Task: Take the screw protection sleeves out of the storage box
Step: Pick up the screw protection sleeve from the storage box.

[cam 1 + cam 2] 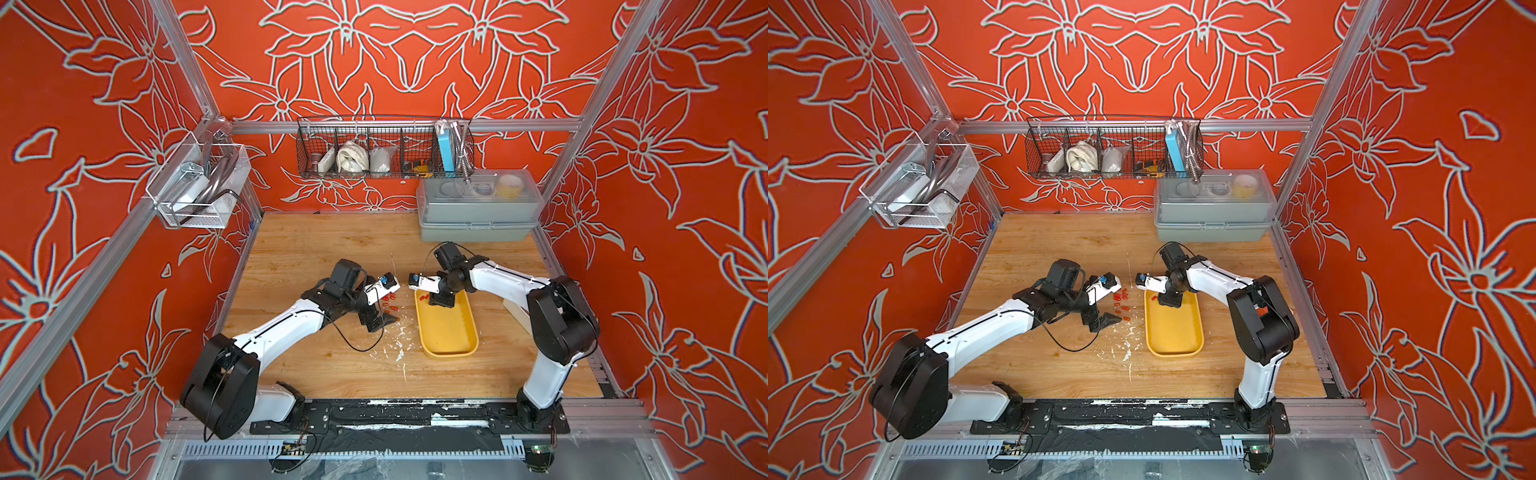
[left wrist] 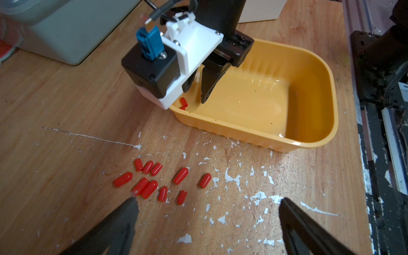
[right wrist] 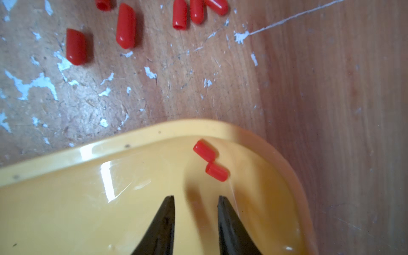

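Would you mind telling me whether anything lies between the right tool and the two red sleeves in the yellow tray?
Nothing visible does: the open right tool hangs just short of the two sleeves, with only bare tray between. Its wall curves close behind them.

The bench point(image 2: 66, 99) is wood-grain board with a dull, worn finish, scratched and flecked with white chips. The storage box point(image 2: 254, 134) is glossy yellow plastic: its floor throws bright reflections and its outer wall is finely ribbed. The screw protection sleeves point(image 2: 181, 175) are smooth red plastic or rubber with a soft sheen. On the left gripper point(image 2: 208, 199) and the right gripper point(image 3: 196, 196) the jaws are black and matt. The camera mount point(image 2: 194, 46) is smooth white plastic. In a top view the wire basket point(image 1: 415, 143) is dark metal mesh, the frame rail point(image 1: 519, 124) pale brushed metal, and the grey lidded box point(image 1: 478, 216) matt plastic under a cloudy translucent lid.
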{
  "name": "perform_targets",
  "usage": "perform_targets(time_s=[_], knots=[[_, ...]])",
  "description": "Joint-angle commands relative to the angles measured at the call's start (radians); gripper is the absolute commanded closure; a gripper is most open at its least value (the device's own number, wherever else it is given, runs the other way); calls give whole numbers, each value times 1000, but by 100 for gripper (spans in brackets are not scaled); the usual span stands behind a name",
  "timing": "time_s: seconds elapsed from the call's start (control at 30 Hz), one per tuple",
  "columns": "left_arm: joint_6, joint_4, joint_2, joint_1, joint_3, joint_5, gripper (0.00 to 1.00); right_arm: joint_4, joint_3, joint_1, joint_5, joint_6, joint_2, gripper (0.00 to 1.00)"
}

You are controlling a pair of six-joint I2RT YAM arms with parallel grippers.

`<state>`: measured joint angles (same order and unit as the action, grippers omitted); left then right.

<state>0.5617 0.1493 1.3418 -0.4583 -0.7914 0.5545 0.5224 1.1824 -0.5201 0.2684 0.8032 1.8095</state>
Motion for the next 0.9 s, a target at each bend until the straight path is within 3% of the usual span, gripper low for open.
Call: perform_targets(time_s=[0.0,0.87], knots=[[14,27,-14,1,-29,5,2,10,37,-10,26,44,25,67],[30,50,-29,3,-34,8,2,123,113,-22,-10,152,149,72]])
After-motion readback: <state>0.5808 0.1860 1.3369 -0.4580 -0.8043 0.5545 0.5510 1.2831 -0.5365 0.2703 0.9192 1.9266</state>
